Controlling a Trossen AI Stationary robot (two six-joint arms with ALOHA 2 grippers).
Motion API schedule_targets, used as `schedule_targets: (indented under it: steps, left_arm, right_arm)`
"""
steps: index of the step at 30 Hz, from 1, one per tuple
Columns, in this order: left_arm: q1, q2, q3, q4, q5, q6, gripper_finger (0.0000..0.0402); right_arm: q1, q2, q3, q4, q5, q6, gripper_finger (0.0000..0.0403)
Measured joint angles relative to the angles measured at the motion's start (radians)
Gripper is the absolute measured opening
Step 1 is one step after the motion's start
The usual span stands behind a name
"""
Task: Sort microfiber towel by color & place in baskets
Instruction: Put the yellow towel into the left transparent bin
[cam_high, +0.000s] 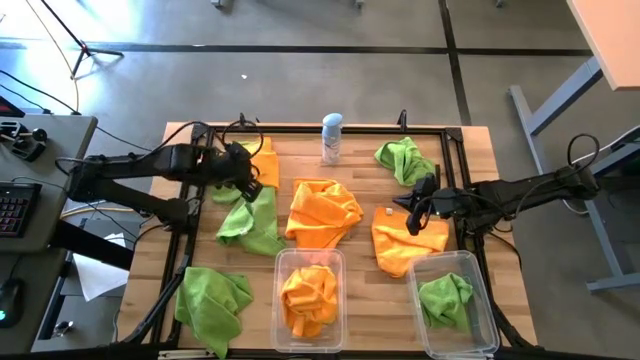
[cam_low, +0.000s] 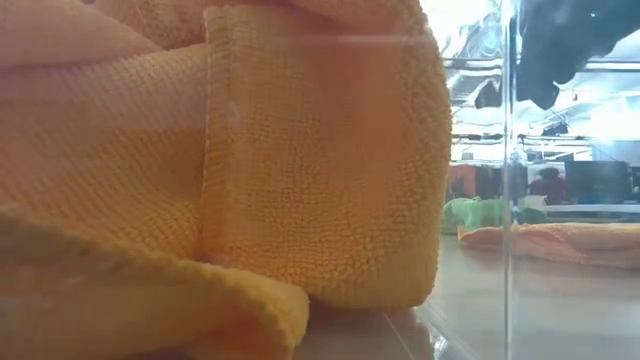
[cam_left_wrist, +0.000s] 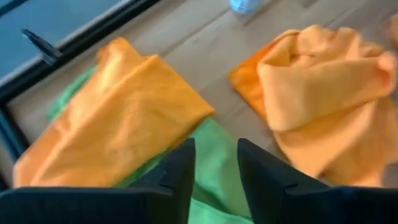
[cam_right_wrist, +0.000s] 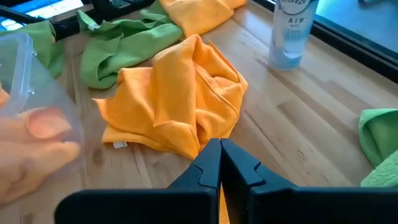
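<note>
The left gripper (cam_high: 243, 172) is being held over the left rear of the surface (cam_high: 360, 200), fingers slightly apart with nothing between them, above a green towel (cam_high: 250, 222) and beside an orange towel (cam_high: 264, 163). The right gripper (cam_high: 418, 212) is being held with fingers together, empty, over an orange towel (cam_high: 405, 245) near the right basket (cam_high: 452, 303), in which a green towel (cam_high: 443, 298) is lying. An orange towel (cam_high: 308, 295) is being kept in the middle basket (cam_high: 309, 298). Another crumpled orange towel (cam_high: 322, 210) is lying at the centre, with green towels at the rear right (cam_high: 402, 158) and front left (cam_high: 213, 300). A spray can (cam_high: 331, 138) is standing at the rear.
</note>
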Motion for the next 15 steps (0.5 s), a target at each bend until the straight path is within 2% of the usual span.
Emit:
schedule_targets:
  steps: [4,8,15]
  left_arm:
    - [0.096,0.000,-0.026,0.008,0.000,0.102,0.0155]
    - [0.216,0.002,-0.123,0.043,0.024,0.164,0.0188]
    - [0.423,0.004,-0.338,0.265,0.122,0.227,0.0200]
  right_arm:
    - [0.000,0.000,0.000,0.042,0.000,0.004,0.0000]
    - [0.000,0.000,0.000,0.098,0.022,0.003,0.0000]
    - [0.000,0.000,0.000,0.143,0.108,0.003,0.0000]
